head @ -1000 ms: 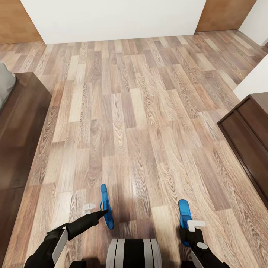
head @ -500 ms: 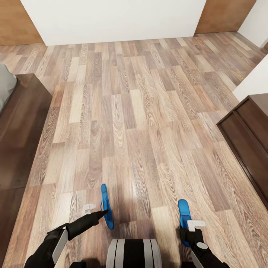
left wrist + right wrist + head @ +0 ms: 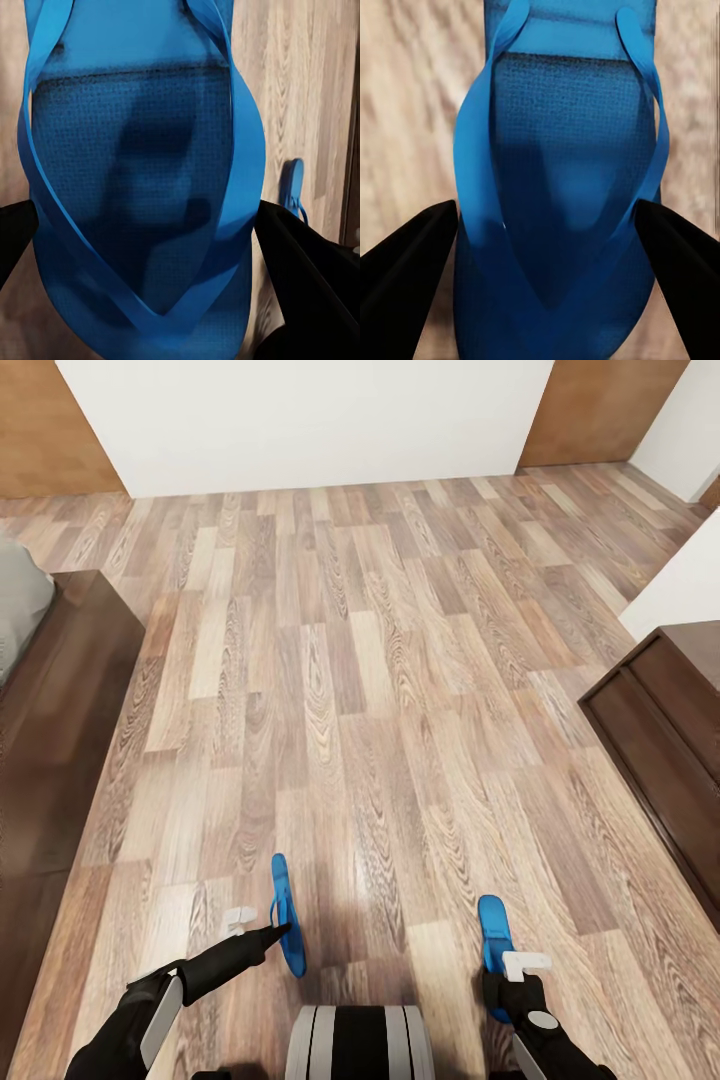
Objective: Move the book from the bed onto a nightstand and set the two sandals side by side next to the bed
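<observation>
Left gripper (image 3: pixel 268 932) and right gripper (image 3: pixel 505 970) held low ahead, each clamped on a sandal

Both arms are matte black with pale grey panels along the forearms. The left gripper (image 3: pixel 262 927) has two black fingers and a small white part; the right gripper (image 3: pixel 512 963) shows white. The trunk top (image 3: pixel 360 1042) is black with grey-white stripes.

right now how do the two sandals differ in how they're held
The left sandal sits in the left pincer, gripped from its side, edge-on in the head view. The right sandal sits in the right pincer, gripped at its near end. Both are bright blue flip-flops.
</observation>
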You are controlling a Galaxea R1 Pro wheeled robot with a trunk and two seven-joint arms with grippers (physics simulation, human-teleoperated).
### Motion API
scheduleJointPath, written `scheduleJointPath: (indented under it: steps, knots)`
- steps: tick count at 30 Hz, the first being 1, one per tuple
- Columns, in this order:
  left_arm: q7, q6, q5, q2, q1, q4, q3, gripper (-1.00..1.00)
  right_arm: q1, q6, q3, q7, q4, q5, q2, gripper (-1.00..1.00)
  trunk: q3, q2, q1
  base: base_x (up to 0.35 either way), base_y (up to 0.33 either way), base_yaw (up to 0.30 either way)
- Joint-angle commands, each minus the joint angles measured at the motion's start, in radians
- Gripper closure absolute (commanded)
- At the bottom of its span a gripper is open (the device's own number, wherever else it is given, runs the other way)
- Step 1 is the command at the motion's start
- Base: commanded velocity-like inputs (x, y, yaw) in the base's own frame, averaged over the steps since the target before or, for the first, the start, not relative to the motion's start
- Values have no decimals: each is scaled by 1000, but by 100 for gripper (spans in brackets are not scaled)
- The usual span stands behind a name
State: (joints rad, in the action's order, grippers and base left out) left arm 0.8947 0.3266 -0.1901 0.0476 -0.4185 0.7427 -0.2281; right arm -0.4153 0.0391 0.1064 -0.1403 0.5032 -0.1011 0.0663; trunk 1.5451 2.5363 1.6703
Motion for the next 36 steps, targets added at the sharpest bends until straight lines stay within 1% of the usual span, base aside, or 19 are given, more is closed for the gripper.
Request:
scheduleJointPath:
  steps: [1,9,11,12,13,16,18,23,36]
  knots:
    - [3,10,-6,0,0,0,-1,100,0,4,8,-7,-1,-11,1,100,-3,0,-1,0,0,0]
    - [3,10,-5,-1,0,0,0,100,0,-4,6,-4,14,-11,4,100,-34,-2,-4,0,0,0]
    - [3,10,-5,0,0,0,1,100,0,-5,6,-5,31,-11,5,100,-42,-2,-5,0,0,0]
    - [3,10,-5,0,0,0,1,100,0,-5,6,-5,53,-11,6,100,-46,-3,-5,0,0,0]
    - [3,10,-5,0,0,0,0,100,0,-9,8,-6,132,-11,8,100,-50,-3,-6,0,0,0]
    - [3,11,-5,0,0,0,0,100,2,-12,9,-7,274,-11,11,100,-61,-4,-7,0,0,0]
    - [3,11,-5,0,0,0,1,100,2,-13,9,-8,305,-11,11,100,-69,-4,-8,0,0,0]
    - [3,11,-5,0,0,0,1,100,3,-13,9,-8,324,-11,11,100,-89,-5,-10,0,0,0]
    - [3,11,-5,0,0,0,0,100,3,-12,10,-7,318,-8,9,100,-139,-8,-16,0,0,0]
